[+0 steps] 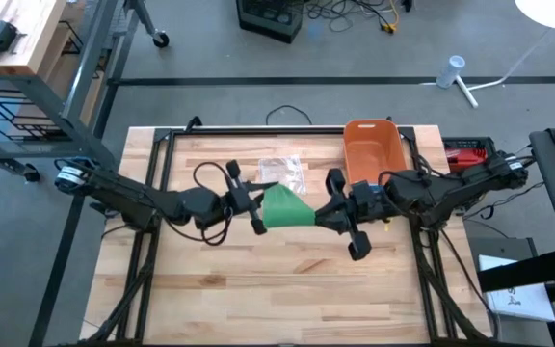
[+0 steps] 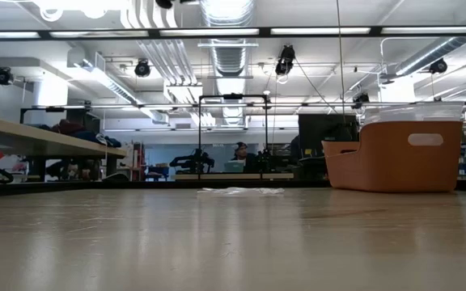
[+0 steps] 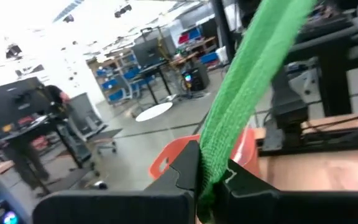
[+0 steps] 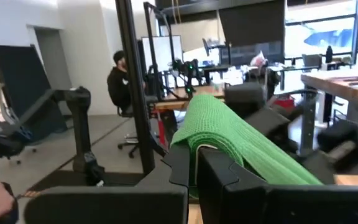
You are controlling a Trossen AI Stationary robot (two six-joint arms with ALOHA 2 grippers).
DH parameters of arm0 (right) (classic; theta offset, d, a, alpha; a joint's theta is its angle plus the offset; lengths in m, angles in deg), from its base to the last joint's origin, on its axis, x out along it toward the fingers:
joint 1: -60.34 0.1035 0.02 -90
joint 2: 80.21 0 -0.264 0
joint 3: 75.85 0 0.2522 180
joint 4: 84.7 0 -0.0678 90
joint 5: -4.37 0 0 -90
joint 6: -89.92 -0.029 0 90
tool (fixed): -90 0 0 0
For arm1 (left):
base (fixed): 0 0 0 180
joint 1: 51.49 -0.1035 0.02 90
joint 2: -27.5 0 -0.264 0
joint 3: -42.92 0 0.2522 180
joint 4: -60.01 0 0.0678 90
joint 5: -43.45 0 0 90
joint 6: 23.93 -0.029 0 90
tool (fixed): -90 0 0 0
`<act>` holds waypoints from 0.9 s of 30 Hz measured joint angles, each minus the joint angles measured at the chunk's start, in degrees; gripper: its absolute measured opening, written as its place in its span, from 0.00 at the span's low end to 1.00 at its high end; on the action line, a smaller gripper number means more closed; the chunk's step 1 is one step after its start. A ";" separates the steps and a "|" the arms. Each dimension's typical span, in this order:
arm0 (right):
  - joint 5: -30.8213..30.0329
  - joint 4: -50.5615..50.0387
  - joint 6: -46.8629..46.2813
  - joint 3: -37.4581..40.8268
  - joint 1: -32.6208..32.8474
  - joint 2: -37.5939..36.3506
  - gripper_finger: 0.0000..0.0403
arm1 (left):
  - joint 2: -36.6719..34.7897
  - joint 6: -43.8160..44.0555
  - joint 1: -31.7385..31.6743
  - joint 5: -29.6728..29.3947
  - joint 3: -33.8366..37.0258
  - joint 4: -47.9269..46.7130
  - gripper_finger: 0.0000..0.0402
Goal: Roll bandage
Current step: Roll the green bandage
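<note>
A green bandage (image 1: 285, 208) stretches between my two grippers above the table's middle, clear of the wood; the low view shows neither it nor the grippers. My left gripper (image 1: 254, 204) is shut on its left end. My right gripper (image 1: 331, 212) is shut on its right end. In the left wrist view the bandage (image 3: 253, 81) runs up and away from the fingers as a band. In the right wrist view the bandage (image 4: 241, 140) lies broad and folded over the fingers. My left gripper pinches the bandage's left end (image 3: 211, 163) between its two fingers, coming level from the table's left. The band runs away from the fingers, drawn straight and lifted clear. My right gripper pinches the bandage's right end (image 4: 197, 144) between its two fingers, coming level from the table's right. The cloth folds over the fingertips in several layers and is lifted clear.
An orange bin (image 1: 372, 149) stands at the back, right of the middle, close behind my right gripper; it also shows in the low view (image 2: 395, 158). A clear plastic bag (image 1: 283, 172) lies on the table behind the bandage. People sit in the room beyond the table.
</note>
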 joint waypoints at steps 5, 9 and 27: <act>-0.05 2.73 0.10 0.00 0.65 0.01 0.01 | 0.32 4.54 -2.80 3.44 0.41 -3.22 0.00; -0.87 2.58 3.68 0.00 0.45 0.02 0.01 | 0.33 7.58 -2.91 5.58 0.61 -3.24 0.00; -16.96 -0.41 39.42 -0.09 -0.43 1.30 0.01 | 0.27 19.76 7.34 11.89 -2.27 -2.76 0.00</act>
